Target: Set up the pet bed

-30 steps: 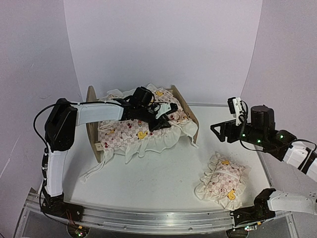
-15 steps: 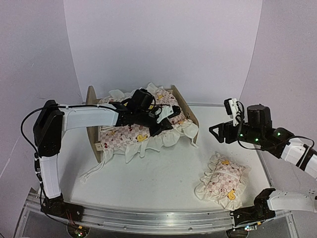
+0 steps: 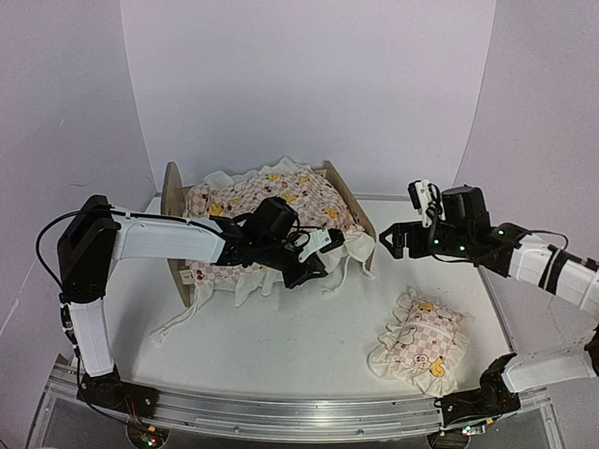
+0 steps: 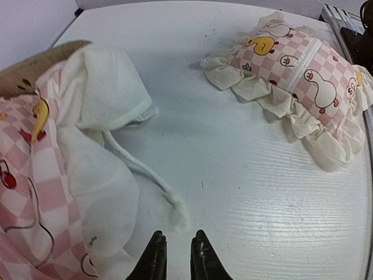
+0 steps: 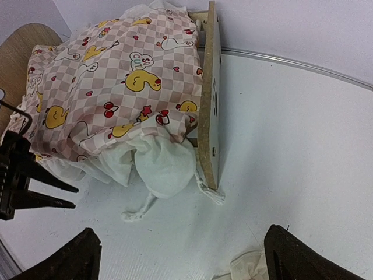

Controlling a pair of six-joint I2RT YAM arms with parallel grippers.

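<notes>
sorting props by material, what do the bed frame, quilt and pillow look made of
Bed frame: probably thin plywood or similar board; bare, matte tan surface, flat cut panels.
Quilt: soft woven cloth, likely cotton; printed checks, creases, a limp cream frill.
Pillow: seemingly the same printed cloth with a frill, puffy as if stuffed; the filling is hidden.

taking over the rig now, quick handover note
Light-wood pet bed frame: back left of the white table, covered by the frilled cartoon-print quilt, frill over its near side.
Small matching frilled pillow: on the table, front right.
Left claw: barely open, empty, beside the quilt.
Right claw: wide open, empty, right of the footboard.
Done: quilt on bed.
Left: likely tidy the quilt, move the pillow onto the bed.
</notes>
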